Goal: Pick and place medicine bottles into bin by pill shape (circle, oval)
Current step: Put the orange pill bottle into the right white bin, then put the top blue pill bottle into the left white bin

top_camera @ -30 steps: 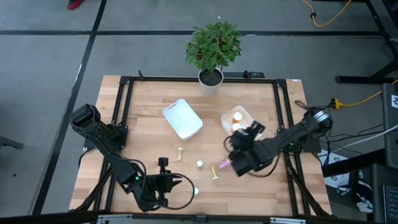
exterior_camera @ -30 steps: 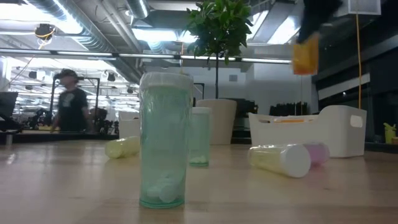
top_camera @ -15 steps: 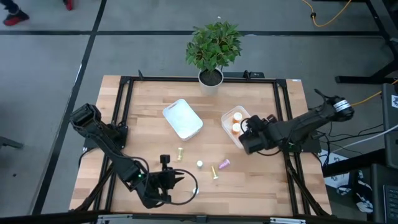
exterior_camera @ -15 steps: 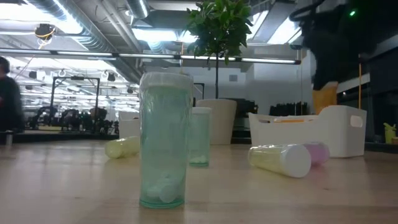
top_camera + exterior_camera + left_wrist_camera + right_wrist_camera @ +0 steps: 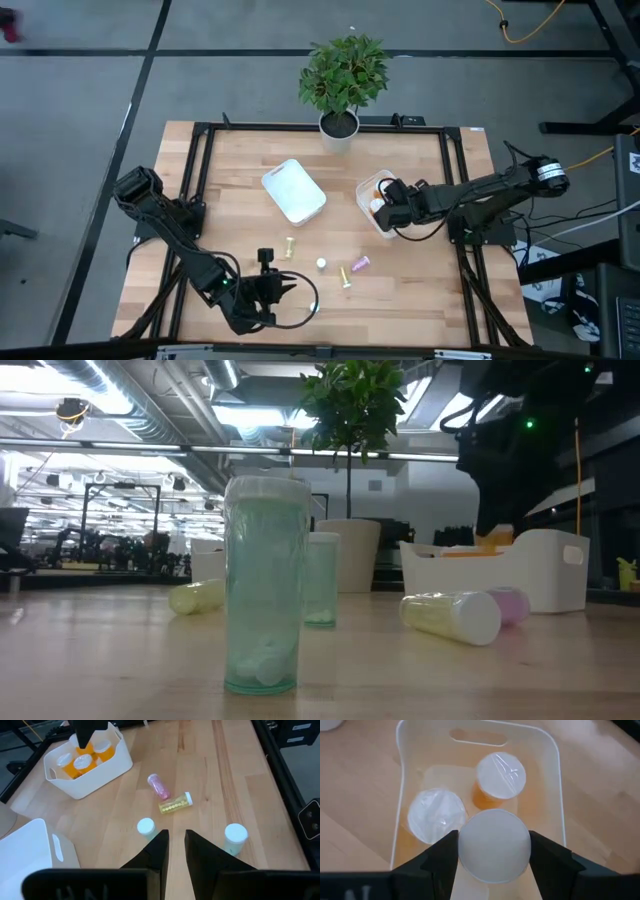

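A: Position, right side?

B: My right gripper [image 5: 494, 851] sits over the white bin [image 5: 372, 186] on the right half of the table [image 5: 230, 240]. Fingers part-spread and closed on an orange bottle [image 5: 494, 845], white cap facing my wrist camera. Held upright, inside the bin's walls. From table height the bottle's orange body [image 5: 497, 538] shows just at the bin's rim.

A: What else is in that bin?

B: Three more orange bottles [image 5: 500, 776], all standing, white caps up. The held one is beside them, at the near end of the bin.

A: Left side?

B: My left gripper [image 5: 173, 837] is at the front of the table, fingers slightly apart, nothing between them. It points across the wood toward the loose bottles.

A: Loose bottles, list them.

B: A purple bottle [image 5: 157, 786] lying on its side, a yellow-green bottle [image 5: 175, 805] lying just beside it. Two pale teal bottles standing: one [image 5: 145, 827] near those two, one [image 5: 235, 836] closer to the front edge. Another yellowish bottle [image 5: 290, 244] lies well apart to the left of them.

A: Second bin?

B: White bin [image 5: 293, 190] left of centre; I cannot tell its contents. Potted plant [image 5: 343, 82] at the far edge.
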{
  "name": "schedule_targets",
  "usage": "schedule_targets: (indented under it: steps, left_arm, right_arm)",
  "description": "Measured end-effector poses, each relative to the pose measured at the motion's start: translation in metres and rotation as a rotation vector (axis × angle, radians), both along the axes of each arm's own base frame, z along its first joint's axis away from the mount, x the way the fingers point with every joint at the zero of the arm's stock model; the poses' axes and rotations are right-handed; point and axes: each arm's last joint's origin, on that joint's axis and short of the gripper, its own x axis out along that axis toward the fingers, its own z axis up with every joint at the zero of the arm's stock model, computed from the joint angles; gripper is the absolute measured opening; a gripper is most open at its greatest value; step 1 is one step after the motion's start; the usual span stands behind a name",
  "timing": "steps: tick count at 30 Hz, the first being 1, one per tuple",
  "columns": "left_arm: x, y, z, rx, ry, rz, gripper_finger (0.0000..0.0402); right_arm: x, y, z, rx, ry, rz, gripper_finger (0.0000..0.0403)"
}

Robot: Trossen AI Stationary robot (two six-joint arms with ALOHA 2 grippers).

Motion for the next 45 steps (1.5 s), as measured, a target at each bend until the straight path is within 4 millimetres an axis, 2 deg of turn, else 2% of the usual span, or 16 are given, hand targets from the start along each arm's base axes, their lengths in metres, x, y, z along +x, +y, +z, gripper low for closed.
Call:
schedule_targets:
  steps: [30, 39, 45]
  left_arm:
    - [0.0, 0.0, 0.0, -0.01, 0.003, -0.001, 0.0055]
    - [0.0, 0.0, 0.0, -0.01, 0.003, -0.001, 0.0055]
    - [0.0, 0.0, 0.0, -0.011, 0.002, -0.001, 0.0055]
  right_arm:
    - [0.002, -0.022, -0.003, 0.092, -0.019, -0.113, 0.0215]
    - [0.002, -0.022, -0.003, 0.081, -0.01, -0.097, 0.0245]
    - [0.002, -0.022, -0.003, 0.078, -0.007, -0.092, 0.0246]
